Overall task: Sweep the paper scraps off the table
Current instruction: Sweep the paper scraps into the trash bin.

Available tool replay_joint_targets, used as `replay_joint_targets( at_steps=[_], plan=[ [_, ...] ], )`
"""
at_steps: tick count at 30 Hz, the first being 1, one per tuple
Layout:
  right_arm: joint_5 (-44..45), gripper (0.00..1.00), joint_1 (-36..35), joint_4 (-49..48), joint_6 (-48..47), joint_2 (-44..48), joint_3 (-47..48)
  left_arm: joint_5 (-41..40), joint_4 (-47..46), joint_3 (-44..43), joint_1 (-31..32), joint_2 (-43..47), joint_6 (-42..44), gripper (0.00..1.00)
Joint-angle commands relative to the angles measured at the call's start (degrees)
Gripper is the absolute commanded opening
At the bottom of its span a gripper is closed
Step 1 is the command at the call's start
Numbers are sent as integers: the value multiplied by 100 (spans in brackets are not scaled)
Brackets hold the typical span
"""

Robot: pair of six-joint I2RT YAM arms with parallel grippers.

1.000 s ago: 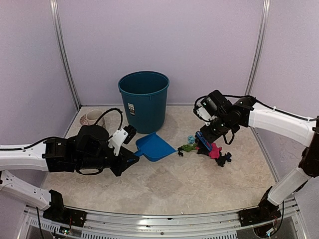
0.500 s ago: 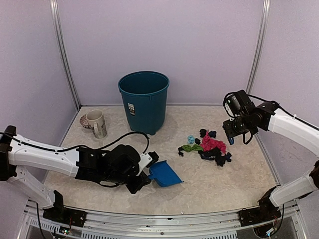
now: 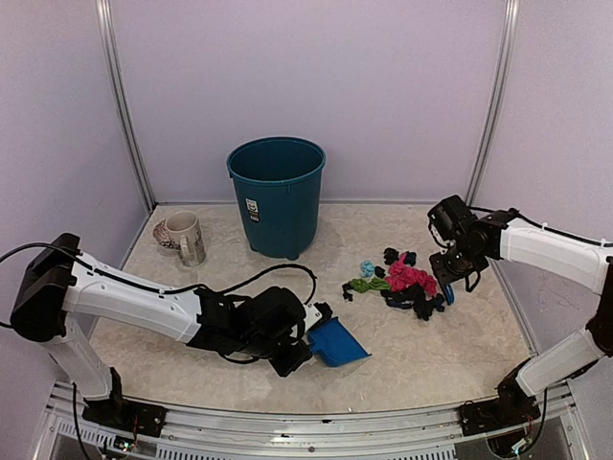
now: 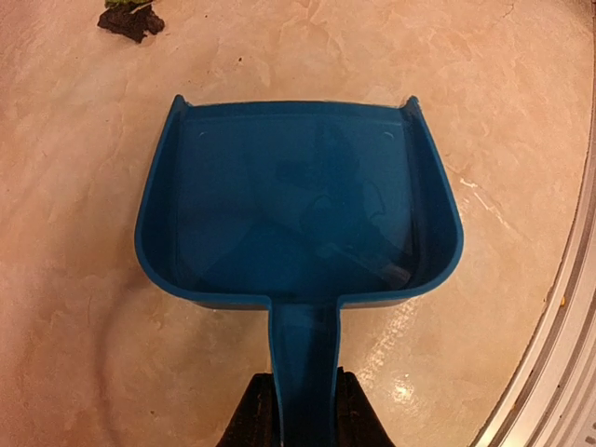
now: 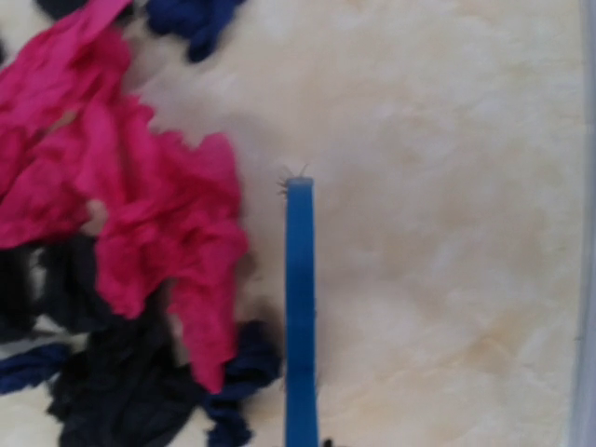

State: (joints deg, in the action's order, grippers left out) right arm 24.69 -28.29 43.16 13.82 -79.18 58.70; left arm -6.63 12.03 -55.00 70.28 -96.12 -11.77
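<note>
The paper scraps [image 3: 407, 281], pink, black, dark blue, teal and green, lie in a loose pile at the right middle of the table [image 3: 441, 355]. My left gripper [image 3: 305, 353] is shut on the handle of the blue dustpan [image 3: 337, 343], which lies flat near the front of the table, left of and nearer than the pile. In the left wrist view the pan [image 4: 298, 205] is empty, my gripper [image 4: 303, 414] clamps its handle, and one dark scrap [image 4: 130, 20] lies beyond it. My right gripper [image 3: 450, 270] holds the blue hand brush [image 5: 300, 307] just right of the pink scraps [image 5: 140, 214].
A teal bin [image 3: 277, 192] stands at the back centre, with a mug [image 3: 184, 236] at the back left. Lilac walls enclose the table. The metal front rail [image 3: 316, 422] runs close in front of the dustpan, and that rail [image 4: 559, 372] also crosses the left wrist view.
My left arm has carried the dustpan from beside the bin to the front of the table, further right. My right arm has taken the brush from over the pile to its right side.
</note>
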Motion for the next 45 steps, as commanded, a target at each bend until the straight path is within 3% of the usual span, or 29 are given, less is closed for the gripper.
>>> replay_joint_targets(
  at_steps=[1,9,21,31,40,45],
  plan=[
    [-722,0,28,-101,61,-31,-51,132,-195,-274,38,-324,143,0],
    [-1716,0,-214,-402,226,-38,-8,136,-570,-524,-87,-759,219,0],
    [-1576,0,-1335,-240,-55,-856,600,11,-560,-867,-512,-1216,-27,0],
    [-1574,0,-2112,173,84,-977,1372,-101,-629,-737,-507,-1243,-176,0],
    [23,0,-1980,828,225,-689,1902,-376,-860,-103,-560,-847,-500,0],
    [856,0,-1561,536,-229,-857,1987,-580,-785,199,-551,-553,-746,0]
  ],
)
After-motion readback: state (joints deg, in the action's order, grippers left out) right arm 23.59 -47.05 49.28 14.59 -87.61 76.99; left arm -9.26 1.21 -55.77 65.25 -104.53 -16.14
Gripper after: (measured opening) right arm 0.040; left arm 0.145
